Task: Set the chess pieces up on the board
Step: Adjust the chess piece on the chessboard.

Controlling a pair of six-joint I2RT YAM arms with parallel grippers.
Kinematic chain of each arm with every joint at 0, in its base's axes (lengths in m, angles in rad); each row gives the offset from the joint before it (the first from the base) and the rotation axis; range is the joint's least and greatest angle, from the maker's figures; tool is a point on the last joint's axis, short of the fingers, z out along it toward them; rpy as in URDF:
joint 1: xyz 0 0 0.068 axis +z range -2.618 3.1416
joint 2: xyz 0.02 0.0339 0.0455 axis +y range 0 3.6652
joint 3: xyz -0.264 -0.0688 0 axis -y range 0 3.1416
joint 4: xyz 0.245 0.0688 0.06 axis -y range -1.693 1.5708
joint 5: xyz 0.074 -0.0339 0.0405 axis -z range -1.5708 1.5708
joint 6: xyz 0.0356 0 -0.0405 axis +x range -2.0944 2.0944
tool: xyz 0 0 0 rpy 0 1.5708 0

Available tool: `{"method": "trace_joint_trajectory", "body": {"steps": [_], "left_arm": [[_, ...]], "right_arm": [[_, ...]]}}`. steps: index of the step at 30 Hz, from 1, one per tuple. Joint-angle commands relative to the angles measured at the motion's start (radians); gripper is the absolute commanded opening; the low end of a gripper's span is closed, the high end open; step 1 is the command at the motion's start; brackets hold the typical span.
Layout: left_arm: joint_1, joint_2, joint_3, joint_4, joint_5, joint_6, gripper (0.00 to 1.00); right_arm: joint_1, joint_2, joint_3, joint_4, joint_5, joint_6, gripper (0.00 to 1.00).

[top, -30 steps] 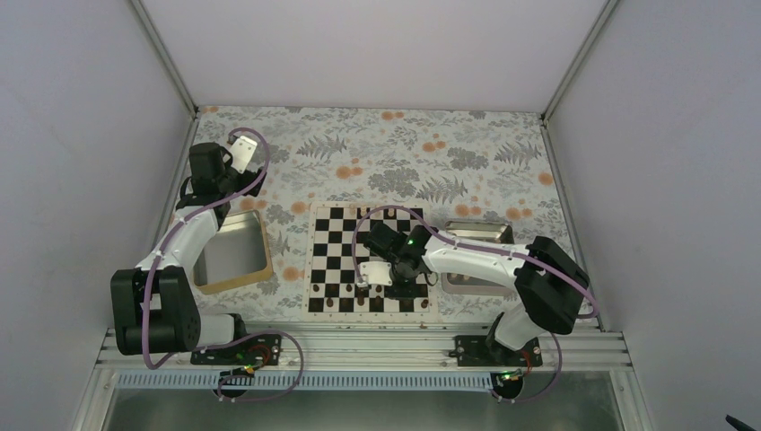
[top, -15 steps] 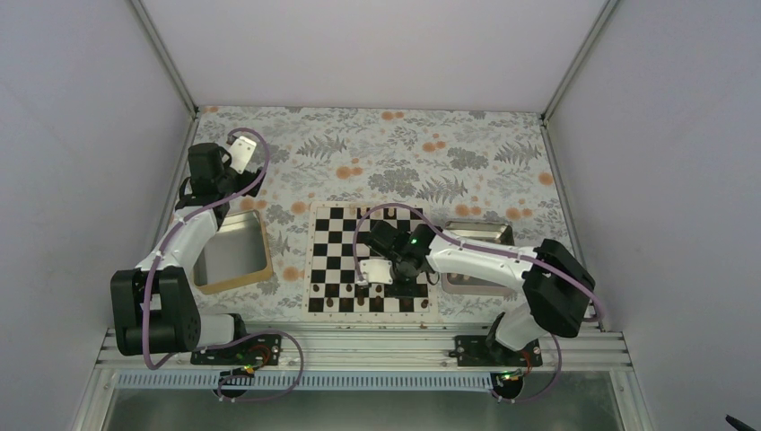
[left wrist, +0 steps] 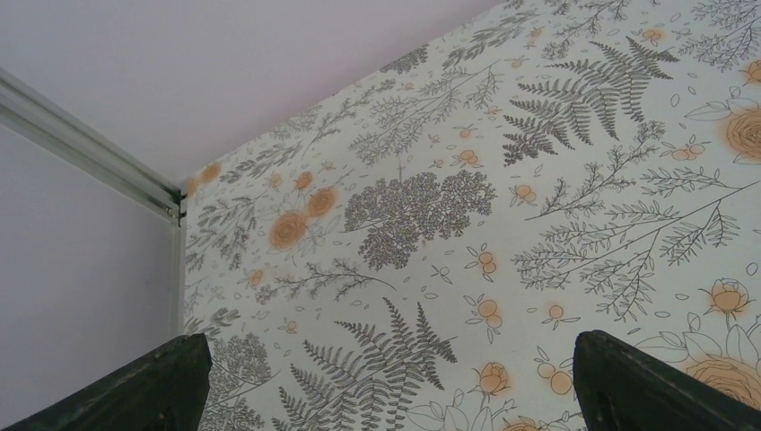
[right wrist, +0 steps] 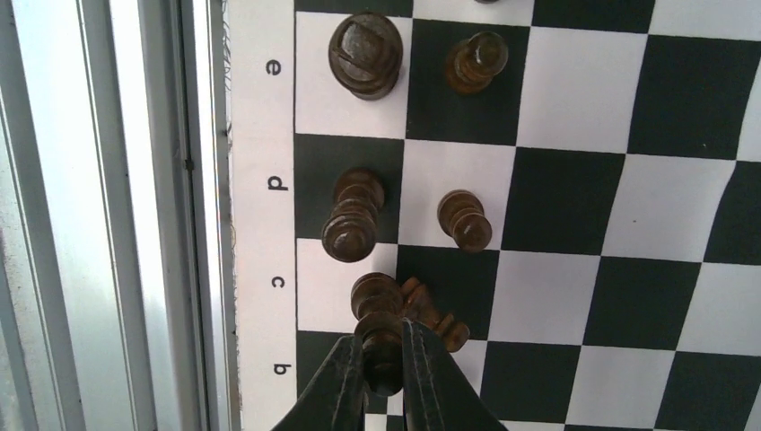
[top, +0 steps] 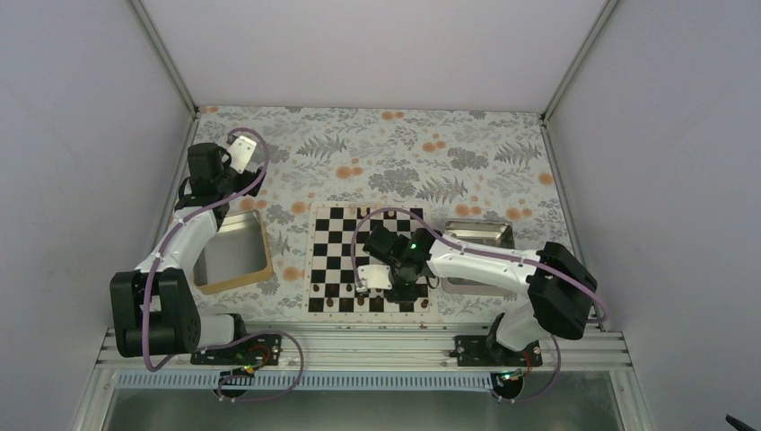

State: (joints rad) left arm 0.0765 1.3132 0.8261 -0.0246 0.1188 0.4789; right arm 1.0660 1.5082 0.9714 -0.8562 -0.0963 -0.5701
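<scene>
Right claw [right wrist: 383, 348] is clamped on a dark chess piece [right wrist: 377, 301] at the c mark by the board [right wrist: 574, 90] lettered border, other dark pieces [right wrist: 464, 218] are seen just beside it, and left claw [left wrist: 388, 350] is spread wide apart over the floral desk [left wrist: 431, 197].

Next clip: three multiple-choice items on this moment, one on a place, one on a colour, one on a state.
1. Over the board, the right hand is at: A the near edge; B the far edge; C the middle.
2. The chess pieces in the right wrist view are: A pale tan; B dark brown; C red.
3. The left hand is: A open; B shut; C gripping a piece.
A, the top view shows it over the nearest rows. B, every piece looks dark brown. A, its fingers stand wide apart, nothing between.
</scene>
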Motion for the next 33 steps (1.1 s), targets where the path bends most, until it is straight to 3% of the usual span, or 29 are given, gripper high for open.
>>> {"method": "trace_joint_trajectory", "body": {"steps": [1,33], "left_arm": [[0.006,-0.018,0.01,0.005,0.023,0.0,1.0],[0.006,0.017,0.008,0.011,0.022,0.009,1.0]], "right_arm": [[0.021,-0.014,-0.007,-0.003,-0.01,0.013,0.07],[0.022,0.065,-0.046,0.044,-0.047,-0.021,0.08]]}}
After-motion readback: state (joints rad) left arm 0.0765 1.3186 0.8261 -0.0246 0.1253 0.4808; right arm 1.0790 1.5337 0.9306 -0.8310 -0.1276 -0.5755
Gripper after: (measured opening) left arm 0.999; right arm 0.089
